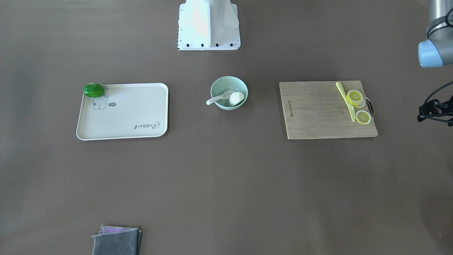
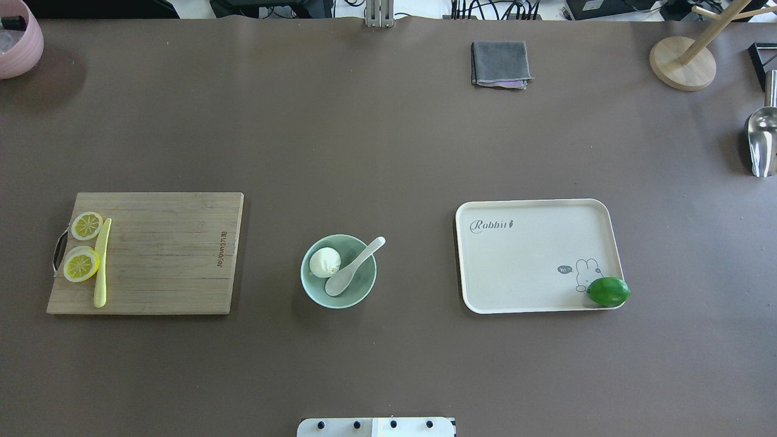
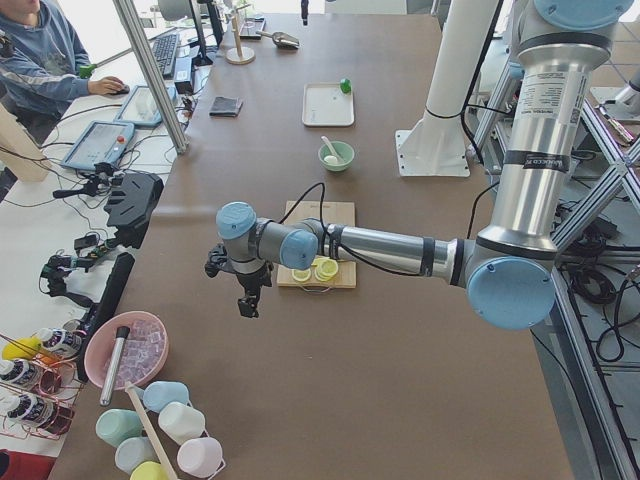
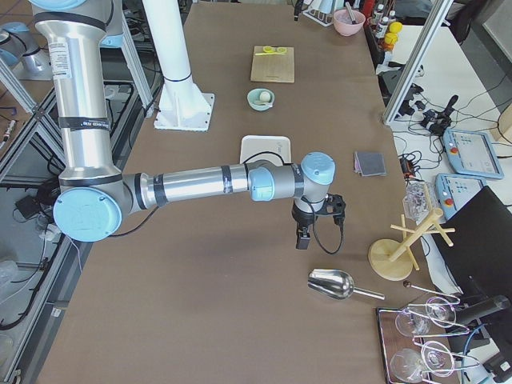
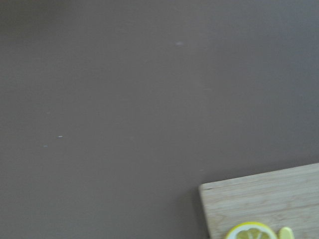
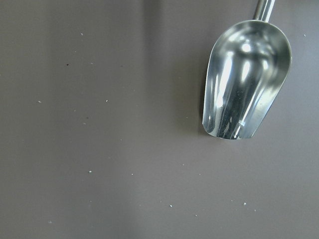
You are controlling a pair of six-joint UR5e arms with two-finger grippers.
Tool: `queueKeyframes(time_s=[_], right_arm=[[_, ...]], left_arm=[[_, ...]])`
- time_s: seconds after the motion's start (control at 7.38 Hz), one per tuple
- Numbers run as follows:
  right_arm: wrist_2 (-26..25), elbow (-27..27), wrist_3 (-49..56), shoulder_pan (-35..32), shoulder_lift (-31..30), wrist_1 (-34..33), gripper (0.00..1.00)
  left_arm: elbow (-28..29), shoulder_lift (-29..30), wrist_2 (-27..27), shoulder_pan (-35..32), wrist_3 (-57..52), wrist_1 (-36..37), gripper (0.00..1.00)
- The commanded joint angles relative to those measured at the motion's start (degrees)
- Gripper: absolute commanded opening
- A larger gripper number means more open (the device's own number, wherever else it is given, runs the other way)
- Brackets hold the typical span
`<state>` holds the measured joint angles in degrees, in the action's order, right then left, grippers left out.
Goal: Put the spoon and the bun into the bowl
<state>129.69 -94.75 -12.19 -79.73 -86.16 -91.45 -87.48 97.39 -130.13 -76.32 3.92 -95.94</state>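
The pale mint-green bowl (image 2: 365, 290) stands at the table's middle, also in the front view (image 1: 220, 84). The white bun (image 2: 325, 262) lies inside it on one side. The white spoon (image 2: 354, 267) rests with its scoop in the bowl and its handle over the rim. My left gripper (image 3: 247, 300) hangs over bare table beyond the cutting board, far from the bowl. My right gripper (image 4: 302, 238) hangs near the metal scoop, far from the bowl. I cannot tell whether either gripper is open or shut. Both wrist views show no fingers.
A wooden cutting board (image 2: 164, 255) holds lemon slices (image 2: 82, 264) and a yellow knife (image 2: 101, 262). A cream tray (image 2: 528, 255) has a green fruit (image 2: 608, 291) at its corner. A grey cloth (image 2: 499, 63), a metal scoop (image 2: 762, 139), a wooden stand (image 2: 683, 60) and a pink bowl (image 2: 18, 45) sit near the edges.
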Motion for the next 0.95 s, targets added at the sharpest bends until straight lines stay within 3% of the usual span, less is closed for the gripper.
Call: queueKeyframes(time_s=[0.0,0.81], right_arm=[[-0.05,0.53,0.76,-0.26,0.29,0.04,1.00],[-0.05,1.59,0.68,-0.25,0.38,0.48,1.00]], left_arm=[[0.38,-0.36,-0.91,-2.77,-0.84,-0.22,0.98],[0.29,0.25,-0.92,-2.61,-0.49,-0.30,0.98]])
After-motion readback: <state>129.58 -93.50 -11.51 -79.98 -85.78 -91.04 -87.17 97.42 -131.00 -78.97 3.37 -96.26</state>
